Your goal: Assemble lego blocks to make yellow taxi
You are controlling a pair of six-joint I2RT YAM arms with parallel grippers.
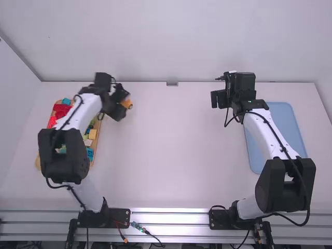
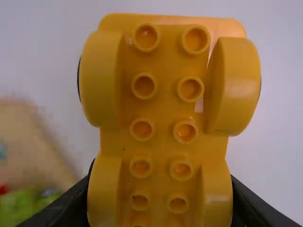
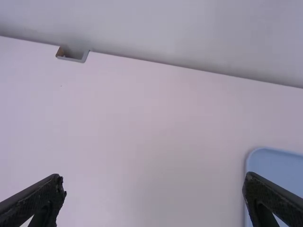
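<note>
Pale, smooth walls rise behind the tabletop [image 1: 171, 150], whose far edge runs straight across the high view. Toward the left of the tabletop, the yellow car base [image 2: 163, 111] is clamped between the fingers of the left gripper [image 1: 120, 102]. It is glossy plastic, with round, hollow-topped studs in two rows along its middle and thick, rounded fenders standing out on both sides; thin dark curves show behind some of their outer edges.

Just beside it, on the side away from the right arm, sits a wooden tray [image 1: 97, 136] with rounded corners, partly under the left arm. In it lie chunky blocks: red ones [image 1: 62, 110], a tan one [image 1: 92, 134], a teal one [image 1: 90, 153] and green ones [image 2: 21, 205].

A wide stretch of tabletop separates the two grippers. The right gripper [image 1: 218, 98] is released, its dark, textured fingers spread well apart. A flat blue tray [image 1: 280, 135] with rounded corners lies near the right edge, partly beneath the right arm. A small metal bracket [image 1: 172, 83] is set at the far edge, between the arms, and ridged metal rails [image 1: 171, 218] line the near edge.
</note>
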